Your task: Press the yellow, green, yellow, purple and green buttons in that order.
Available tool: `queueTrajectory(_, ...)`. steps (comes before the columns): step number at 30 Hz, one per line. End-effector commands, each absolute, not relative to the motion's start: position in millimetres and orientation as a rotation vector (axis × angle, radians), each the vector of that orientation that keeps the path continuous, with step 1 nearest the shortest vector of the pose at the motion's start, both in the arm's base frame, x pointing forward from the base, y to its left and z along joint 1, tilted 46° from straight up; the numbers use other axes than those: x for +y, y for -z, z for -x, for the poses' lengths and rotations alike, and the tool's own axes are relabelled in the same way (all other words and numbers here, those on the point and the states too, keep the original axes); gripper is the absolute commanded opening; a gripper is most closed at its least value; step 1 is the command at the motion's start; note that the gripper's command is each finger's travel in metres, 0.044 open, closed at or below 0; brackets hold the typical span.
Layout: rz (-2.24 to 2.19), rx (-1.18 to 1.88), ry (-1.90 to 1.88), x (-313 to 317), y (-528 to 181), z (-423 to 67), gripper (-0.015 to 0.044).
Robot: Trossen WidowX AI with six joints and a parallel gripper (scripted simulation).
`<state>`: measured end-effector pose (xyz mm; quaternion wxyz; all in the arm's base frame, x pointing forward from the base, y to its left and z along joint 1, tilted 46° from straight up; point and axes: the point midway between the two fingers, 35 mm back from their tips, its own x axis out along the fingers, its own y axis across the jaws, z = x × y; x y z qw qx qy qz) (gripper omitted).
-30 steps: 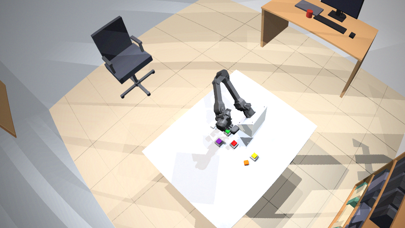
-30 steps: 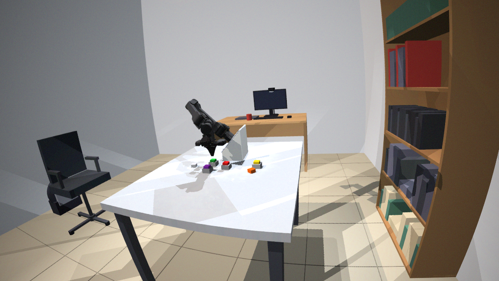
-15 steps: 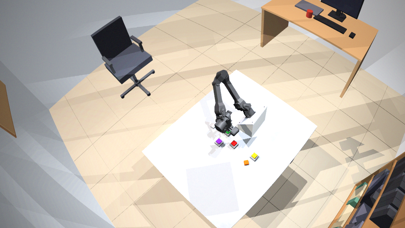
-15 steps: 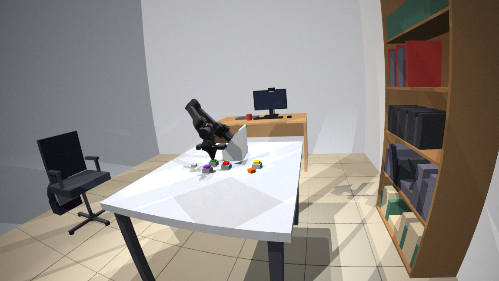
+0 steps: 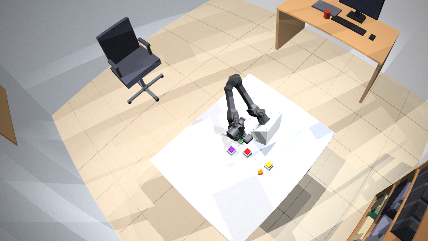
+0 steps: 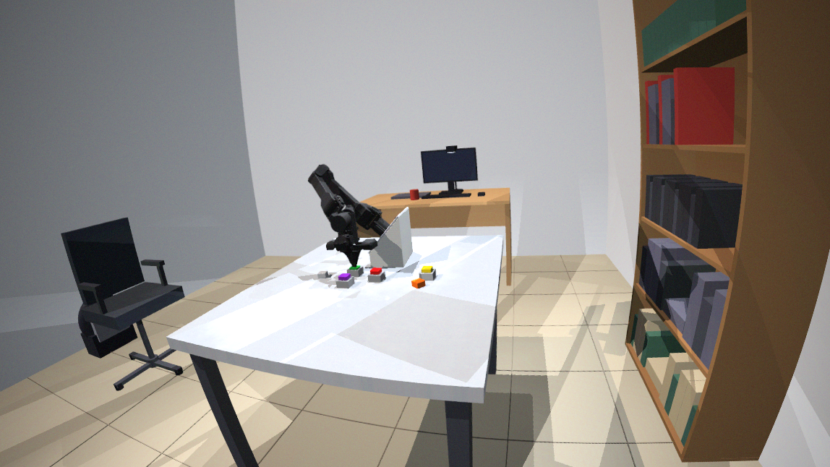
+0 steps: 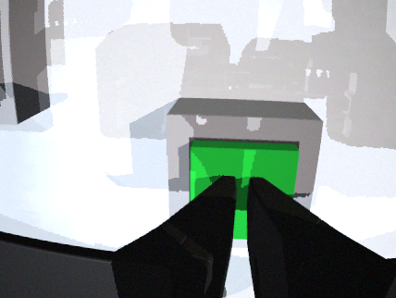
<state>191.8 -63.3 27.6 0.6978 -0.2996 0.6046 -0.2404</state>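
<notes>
A green button (image 7: 243,167) sits in a grey square housing on a white desk (image 6: 371,324). In the wrist view it fills the middle of the picture, and the two black fingers of the claw (image 7: 241,187) reach over its near edge, their tips lying against the green cap. The fingers are pressed together with only a thin slit between them, and nothing is held between them.

In the outside view, the claw (image 6: 352,261) points straight down onto the green button (image 6: 356,269), which stands toward the far left part of the desk. From above, the claw (image 5: 241,138) covers most of the green button (image 5: 241,140), so only a sliver of green shows.

Just nearer than the green button stand a purple button (image 6: 344,277) and, to its right, a red button (image 6: 376,272), each in its own grey housing. Farther right is a yellow button (image 6: 427,270), and just beside it, nearer and to the left, lies a small orange block (image 6: 418,283). A small grey block (image 6: 323,274) lies to the left of the purple button.

The dark arm (image 6: 333,197) bends up and over from a pale wedge-shaped stand (image 6: 394,243) at the far side of the desk.

Beyond the desk are a black office chair (image 6: 110,284) on the left, a wooden table with a monitor (image 6: 449,165) at the back, and a bookshelf (image 6: 725,232) on the right.
</notes>
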Motion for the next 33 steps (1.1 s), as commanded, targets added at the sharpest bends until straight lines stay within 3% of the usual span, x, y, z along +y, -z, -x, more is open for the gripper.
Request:
queueTrajectory(1,0.678,1.354,0.537,-65,-27,-190,0.002)
queueTrajectory(11,0.677,1.355,0.536,-40,-51,-185,0.002)
queueTrajectory(25,0.648,1.366,0.488,94,-2,-249,0.0387)
queueTrajectory(33,0.655,1.361,0.51,182,67,-238,0.04)
